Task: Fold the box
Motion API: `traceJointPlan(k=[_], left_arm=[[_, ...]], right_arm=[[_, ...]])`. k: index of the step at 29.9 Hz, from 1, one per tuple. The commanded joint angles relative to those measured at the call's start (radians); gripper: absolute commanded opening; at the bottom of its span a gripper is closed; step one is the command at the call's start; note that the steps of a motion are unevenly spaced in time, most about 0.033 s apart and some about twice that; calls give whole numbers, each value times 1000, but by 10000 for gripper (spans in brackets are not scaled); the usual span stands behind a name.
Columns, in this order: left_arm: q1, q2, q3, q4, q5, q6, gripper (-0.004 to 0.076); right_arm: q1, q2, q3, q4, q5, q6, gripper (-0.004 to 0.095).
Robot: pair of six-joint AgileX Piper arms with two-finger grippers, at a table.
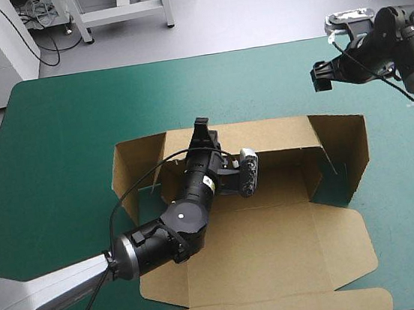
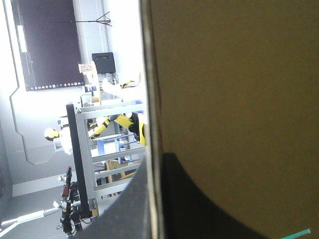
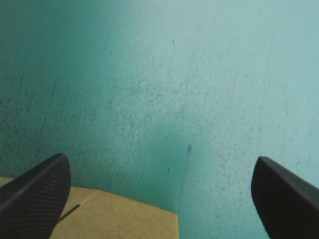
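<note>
- Brown cut-board box (image 1: 278, 244): a half-formed open tray, plain and unprinted, on the near half of the teal-green worktop (image 1: 74, 118), roughly central.
- Far long wall (image 1: 273, 135) stands upright, its top edge pinched in the left hand (image 1: 202, 125).
- Both end walls are raised. The left one angles outward; the right one does much the same.
- Small inner tabs stand near the right rear corner.
- Lid panel lies flat toward the near edge, with a rounded ear on each side and a last strip beyond it.
- Left wrist view: the wall is seen edge-on, a pale cut edge beside a brown face.
- Right wrist view: one brown corner shows against the cover.
</note>
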Motion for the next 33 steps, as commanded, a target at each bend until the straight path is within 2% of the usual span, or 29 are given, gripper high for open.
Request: traceJointPlan(k=[1, 16, 21, 30, 33], left_arm=[[-9, -35, -26, 54, 33, -10, -10], [-9, -35, -26, 58, 43, -39, -10], [-9, -35, -26, 58, 43, -39, -10], [-9, -35, -26, 58, 43, -39, -10], [-9, -35, -26, 58, 43, -39, -10]], right_arm=[[-43, -76, 62, 61, -29, -39, 888], [-149, -253, 350, 149, -32, -104, 887], [-149, -354, 512, 185, -114, -124, 886], [-149, -552, 782, 185, -284, -141, 887], [-149, -611, 842, 185, -300, -143, 887]])
